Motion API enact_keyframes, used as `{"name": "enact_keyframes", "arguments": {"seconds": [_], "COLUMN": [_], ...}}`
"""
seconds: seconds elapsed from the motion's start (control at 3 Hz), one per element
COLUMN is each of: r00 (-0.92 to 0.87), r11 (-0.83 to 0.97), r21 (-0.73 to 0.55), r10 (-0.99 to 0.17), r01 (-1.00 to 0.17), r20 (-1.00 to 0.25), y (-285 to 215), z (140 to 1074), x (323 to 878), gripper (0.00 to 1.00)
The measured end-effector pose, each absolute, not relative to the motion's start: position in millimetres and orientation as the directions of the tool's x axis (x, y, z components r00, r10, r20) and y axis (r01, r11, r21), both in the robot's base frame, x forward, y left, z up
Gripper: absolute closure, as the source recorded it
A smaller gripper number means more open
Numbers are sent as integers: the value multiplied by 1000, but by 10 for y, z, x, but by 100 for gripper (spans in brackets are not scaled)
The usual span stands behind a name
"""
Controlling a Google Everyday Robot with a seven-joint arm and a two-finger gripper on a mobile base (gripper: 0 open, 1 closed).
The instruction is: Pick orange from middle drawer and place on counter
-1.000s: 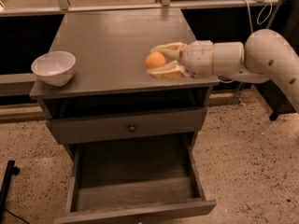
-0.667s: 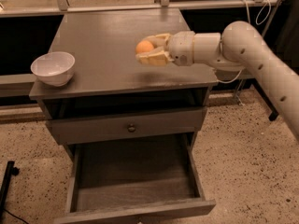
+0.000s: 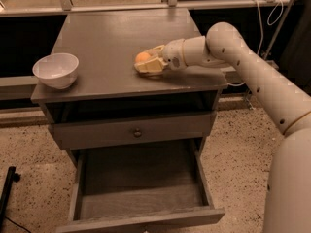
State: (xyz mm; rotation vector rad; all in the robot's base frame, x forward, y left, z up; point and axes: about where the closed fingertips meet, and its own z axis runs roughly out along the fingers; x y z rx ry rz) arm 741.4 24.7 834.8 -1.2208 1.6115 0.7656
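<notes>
Claw (image 3: pixel 140 63) is opening on the orange (image 3: pixel 142 57): the fruit sits between the two pale fingers, out near their tips. It's low over the desk (image 3: pixel 107 38), right of centre. The lower finger looks to be touching the top or just above it; I can't tell which. The arm (image 3: pixel 243 67) comes in from the right side, lying nearly flat over that edge.

Middle drawer (image 3: pixel 141 198) hangs open below with nothing showing on its floor. The pick looks done, and the release is under way.

Risks from here, as I judge them:
- Roll-off. It's a round fruit on a flat top, so if you open further with the orange above the surface, it drops and rolls. The front edge is near, and the open drawer and the floor lie under it. Seat the fruit on the wood before you open further.
- Drag on retreat. The lower finger lies along the surface beside the fruit. Pull straight back and the upper finger could sweep the fruit with it, so lift first, then retract.
- Pressing down. If the lower finger is already on the wood, more descent only loads the wrist.
- Forearm is close to the right edge, so watch for a scrape there on the way out.

The white bowl (image 3: pixel 56 70) at the left edge is well apart and shouldn't be a problem.
</notes>
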Motion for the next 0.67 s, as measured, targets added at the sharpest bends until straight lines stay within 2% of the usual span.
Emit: {"name": "enact_keyframes", "arguments": {"seconds": [0.67], "r00": [-61], "r11": [308], "r21": [-58], "r10": [-362], "r01": [-950], "r20": [-930], "y": [247], "z": [8348], "x": [7414], "gripper": [28]}}
